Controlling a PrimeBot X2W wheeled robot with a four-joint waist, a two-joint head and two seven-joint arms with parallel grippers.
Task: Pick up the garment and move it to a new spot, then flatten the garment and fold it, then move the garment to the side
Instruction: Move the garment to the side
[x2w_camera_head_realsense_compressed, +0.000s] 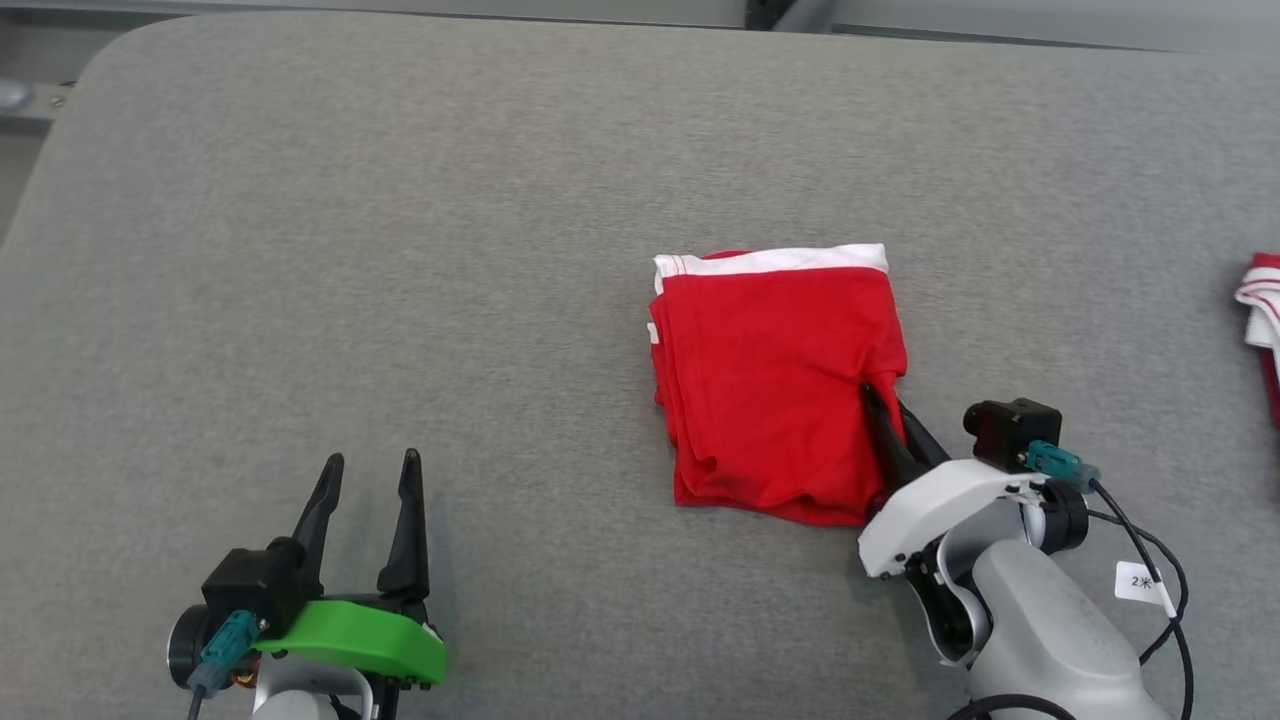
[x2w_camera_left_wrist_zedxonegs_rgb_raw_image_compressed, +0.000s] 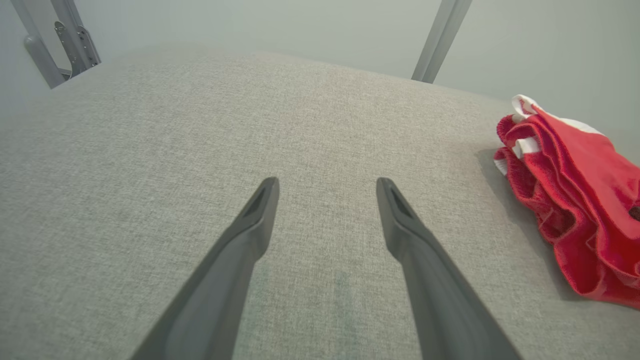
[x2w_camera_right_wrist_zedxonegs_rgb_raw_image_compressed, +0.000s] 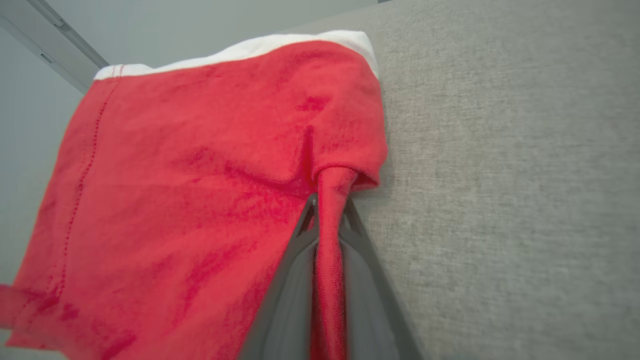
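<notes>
While well left of the folded red-and-white cloth garment (x2w_camera_head_realsense_compressed: 770, 380), right of centre on the grey fabric-covered table (x2w_camera_head_realsense_compressed: 400, 250), spread wide at the left gripper (x2w_camera_head_realsense_compressed: 372, 458). Pinching that garment's near right edge at the right gripper (x2w_camera_head_realsense_compressed: 875, 395).

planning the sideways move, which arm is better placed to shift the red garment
Right: the right pincer is shut on a fold of the red garment; the left pincer stands open, apart from it.

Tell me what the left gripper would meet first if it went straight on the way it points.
The way looks free, though depth is unclear: the left gripper faces bare grey surface; the red garment lies off to its right.
</notes>
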